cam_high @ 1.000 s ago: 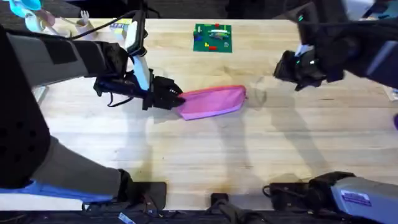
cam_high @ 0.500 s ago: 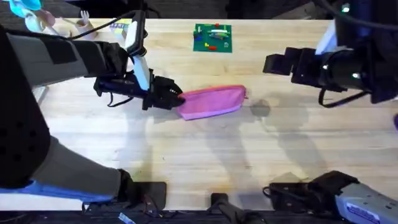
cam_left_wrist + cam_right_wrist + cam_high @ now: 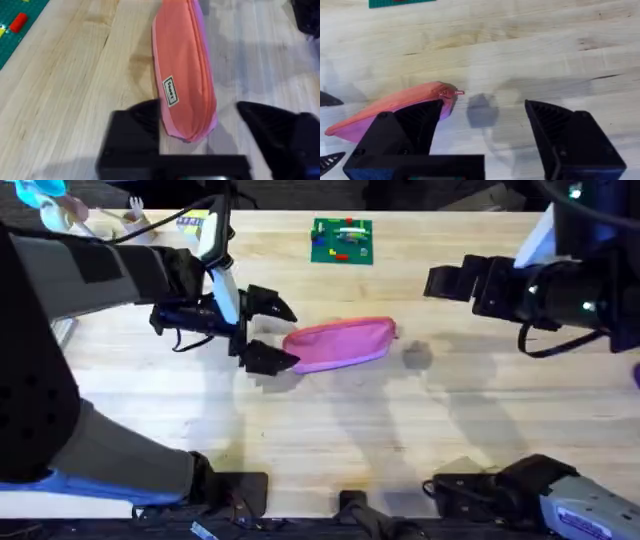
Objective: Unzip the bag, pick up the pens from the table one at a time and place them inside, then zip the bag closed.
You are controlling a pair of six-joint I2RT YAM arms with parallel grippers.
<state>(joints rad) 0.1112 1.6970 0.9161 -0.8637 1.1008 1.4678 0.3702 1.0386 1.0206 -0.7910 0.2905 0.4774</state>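
Observation:
The pink bag lies on the light-wood table near the middle, its zipper looking closed. My left gripper is open at the bag's left end, one finger on each side and neither touching it. In the left wrist view the bag runs away from the open gripper, with a small white label on its side. My right gripper hangs open above the table, to the right of the bag. Its wrist view shows the bag, the zipper pull and the gripper. The pens are out of view.
A small green board with coloured pieces lies at the back centre. Small items and a yellow object sit at the back left corner. Bare wood stretches in front of the bag.
My left gripper was shut on the bag's left end and has now opened and let go. The right arm swung to the right and now holds nearly still.

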